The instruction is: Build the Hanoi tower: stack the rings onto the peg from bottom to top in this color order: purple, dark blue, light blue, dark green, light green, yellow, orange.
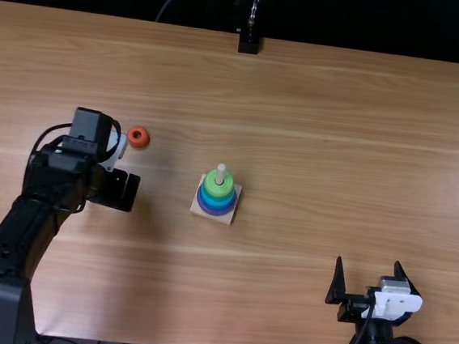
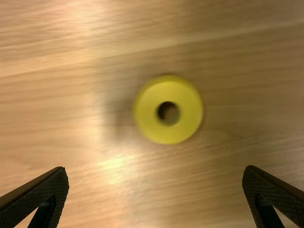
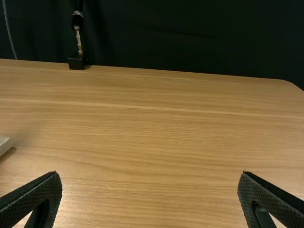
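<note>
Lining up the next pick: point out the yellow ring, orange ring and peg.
Yellow ring (image 2: 147, 113): left wrist view, on its face beside the hole.
Orange ring (image 1: 145, 140): top view, on its face beside the hole.
Peg (image 1: 220, 174): top view, on its bare upper part.

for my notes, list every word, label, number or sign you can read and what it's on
No text can be read.
The yellow ring, orange ring and wooden base show none.
Any print on the white part of the right gripper is too small to read.
</note>
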